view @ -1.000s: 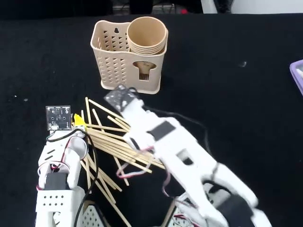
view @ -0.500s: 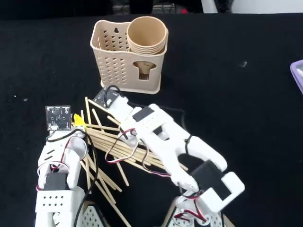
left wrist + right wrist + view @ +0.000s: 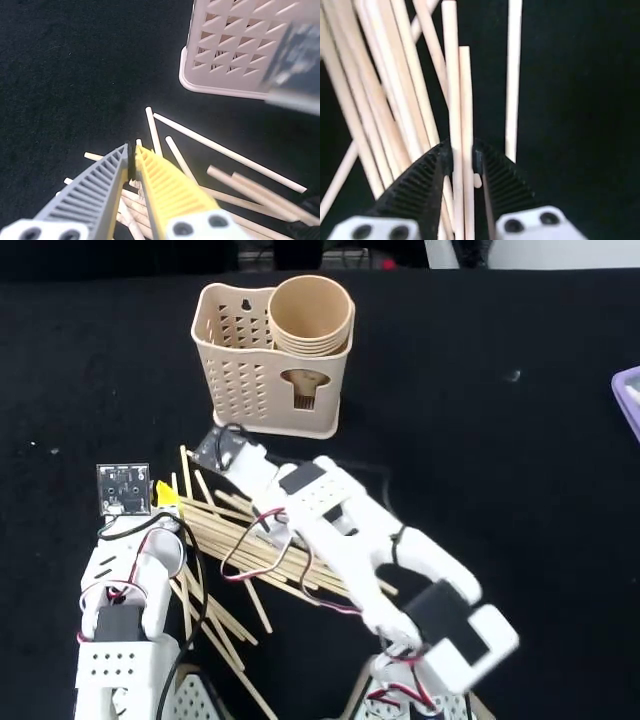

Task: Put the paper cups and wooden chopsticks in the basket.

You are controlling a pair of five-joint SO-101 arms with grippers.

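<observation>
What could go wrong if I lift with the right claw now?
1. The right claw pinches two chopsticks lying side by side; one may slip out on the lift.
2. They lie in the tangled pile, so neighbours could be dragged or scattered.
3. The paper cups fill one compartment of the basket; the long sticks must enter the other, or may catch its rim.
</observation>
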